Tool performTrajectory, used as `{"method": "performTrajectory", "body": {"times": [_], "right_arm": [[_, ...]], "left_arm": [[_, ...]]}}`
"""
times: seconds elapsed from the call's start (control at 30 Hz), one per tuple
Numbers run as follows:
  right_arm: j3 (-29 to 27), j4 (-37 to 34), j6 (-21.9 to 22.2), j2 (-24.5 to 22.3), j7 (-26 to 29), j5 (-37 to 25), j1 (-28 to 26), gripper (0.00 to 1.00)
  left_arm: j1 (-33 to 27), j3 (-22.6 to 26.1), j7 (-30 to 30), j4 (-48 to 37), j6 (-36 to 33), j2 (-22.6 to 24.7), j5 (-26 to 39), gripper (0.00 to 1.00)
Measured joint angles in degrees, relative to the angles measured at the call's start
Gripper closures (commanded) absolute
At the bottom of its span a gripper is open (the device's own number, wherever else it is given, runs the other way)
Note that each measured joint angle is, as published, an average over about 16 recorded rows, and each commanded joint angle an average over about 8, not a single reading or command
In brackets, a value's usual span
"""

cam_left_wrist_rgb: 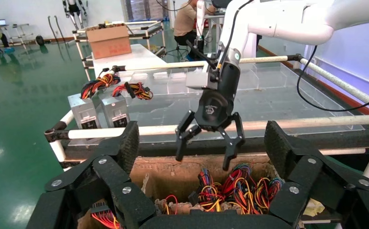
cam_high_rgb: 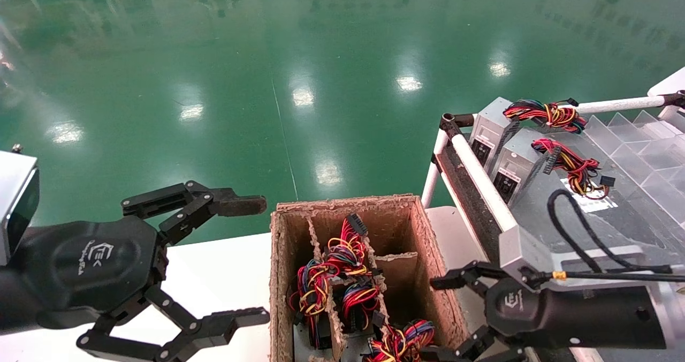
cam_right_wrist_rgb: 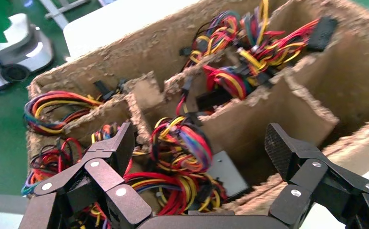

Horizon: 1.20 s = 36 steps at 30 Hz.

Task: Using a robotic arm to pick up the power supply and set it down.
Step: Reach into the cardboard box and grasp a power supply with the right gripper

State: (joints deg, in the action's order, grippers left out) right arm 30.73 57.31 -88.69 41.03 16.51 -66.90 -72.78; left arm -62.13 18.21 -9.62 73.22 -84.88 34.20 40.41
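Item: divided cardboard box (cam_high_rgb: 423,244), my landmark for everything below.

Contents: several power supplies standing in its compartments, mostly hidden under their wire bundles (cam_high_rgb: 342,265). One grey metal power supply (cam_right_wrist_rgb: 226,172) shows a bare face in a compartment at the box's right side.

Right gripper (cam_high_rgb: 447,319): over the box's right wall, jaws spread wide, holding nothing; the wrist view looks down at a slant on that unit.

Left gripper (cam_high_rgb: 235,260): just left of the box, beside its wall, also wide and empty; I judge it parked.

Already placed: two power supplies (cam_high_rgb: 503,148) on the racked table beyond the box's right side, upright and side by side.

Handling, my judgement: rigid metal case, fairly heavy for its size, smooth sides likely to slip. I'd grip across the case itself, never the wires, which are soft and may snag the dividers.
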Motion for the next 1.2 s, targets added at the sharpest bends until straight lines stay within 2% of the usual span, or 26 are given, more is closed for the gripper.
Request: {"method": "performTrajectory", "body": {"times": [0.4,1.2], "right_arm": [[2.5,-3.4,-0.8,1.3,-3.0,0.0,-0.3,1.00],[5.1,-2.3,-0.4,-0.2,-3.7,3.0,1.2,1.00]], "left_arm": [[0.0,0.0,0.0,0.0,0.0,0.0,0.0,0.00],[0.0,0.1,0.0,0.0,0.0,0.0,0.0,0.00]]}}
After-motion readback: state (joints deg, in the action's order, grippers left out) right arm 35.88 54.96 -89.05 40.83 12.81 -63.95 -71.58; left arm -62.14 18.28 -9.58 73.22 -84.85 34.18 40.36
